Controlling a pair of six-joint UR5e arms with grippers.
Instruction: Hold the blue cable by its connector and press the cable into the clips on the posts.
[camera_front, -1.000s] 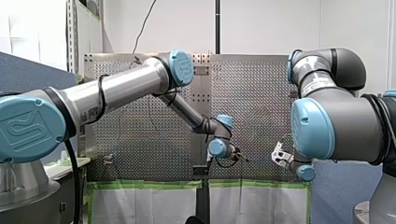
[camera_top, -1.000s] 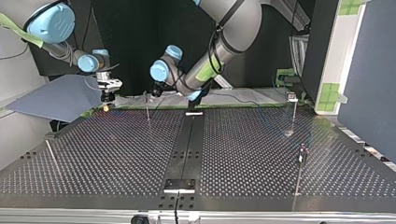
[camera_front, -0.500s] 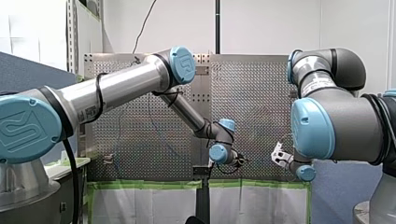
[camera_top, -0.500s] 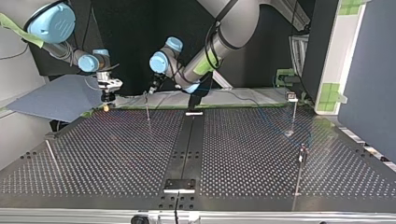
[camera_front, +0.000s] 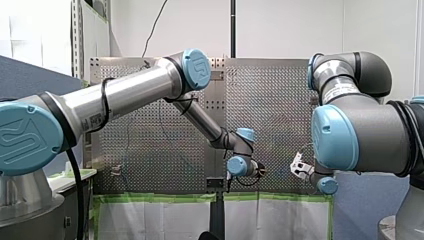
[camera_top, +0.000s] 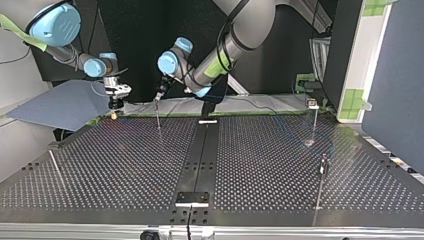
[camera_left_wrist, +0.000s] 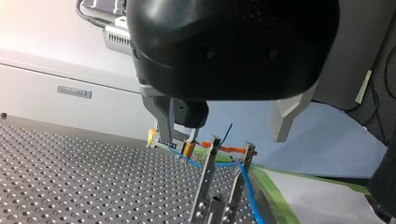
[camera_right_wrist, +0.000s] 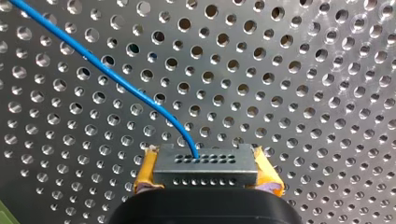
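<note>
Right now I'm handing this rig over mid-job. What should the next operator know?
Right gripper: shut on the connector.
Left gripper: open, empty, with a post just ahead of it.
Blue cable: runs from the connector across that post's top. Cannot tell whether it is seated in the clip.
Done: connector held, cable brought to the first post.
Left: probably press the cable in there, then carry it to the other posts.

Wide gaps between slender posts (camera_top: 314, 122)
</note>
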